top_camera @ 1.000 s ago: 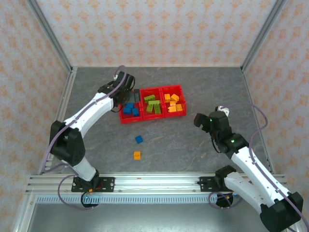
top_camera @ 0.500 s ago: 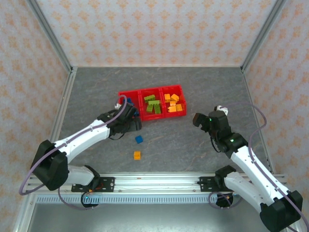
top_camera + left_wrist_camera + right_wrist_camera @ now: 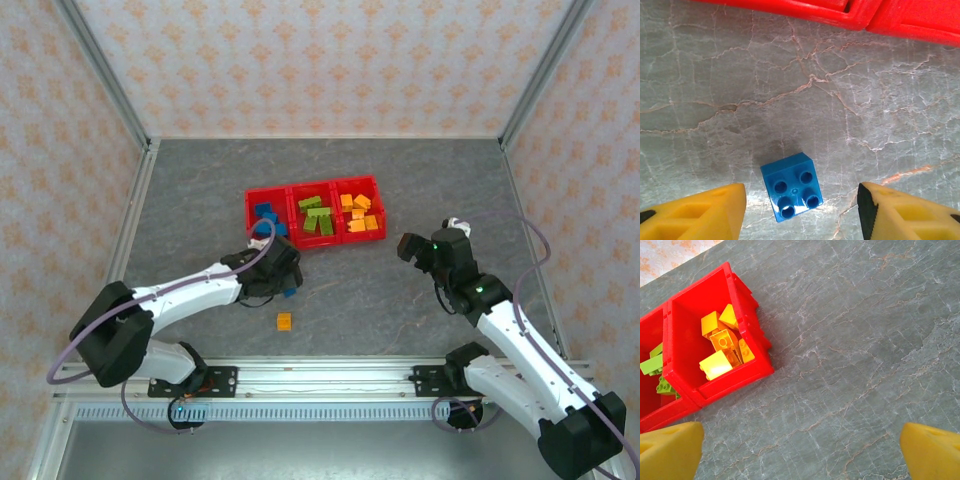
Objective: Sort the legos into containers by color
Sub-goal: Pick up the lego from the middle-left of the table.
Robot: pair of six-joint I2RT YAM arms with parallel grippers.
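The red tray (image 3: 312, 184) holds blue legos (image 3: 265, 213) in its left compartment, green ones (image 3: 318, 217) in the middle and orange ones (image 3: 359, 213) on the right. A loose blue brick (image 3: 791, 186) lies studs-up on the table just in front of the tray wall (image 3: 840, 15). My left gripper (image 3: 800, 205) is open, with one yellow finger on each side of this brick and not touching it. A loose orange brick (image 3: 284, 321) lies nearer the front. My right gripper (image 3: 800, 445) is open over bare table, right of the tray (image 3: 740, 375).
The floor is grey marbled stone, walled by patterned panels and metal posts. A metal rail runs along the near edge by the arm bases. The left arm (image 3: 190, 290) stretches low across the table's left half.
The left arm has swung from the tray's left compartment down toward the front, and its open gripper now brackets the loose blue brick. The right arm has barely moved.
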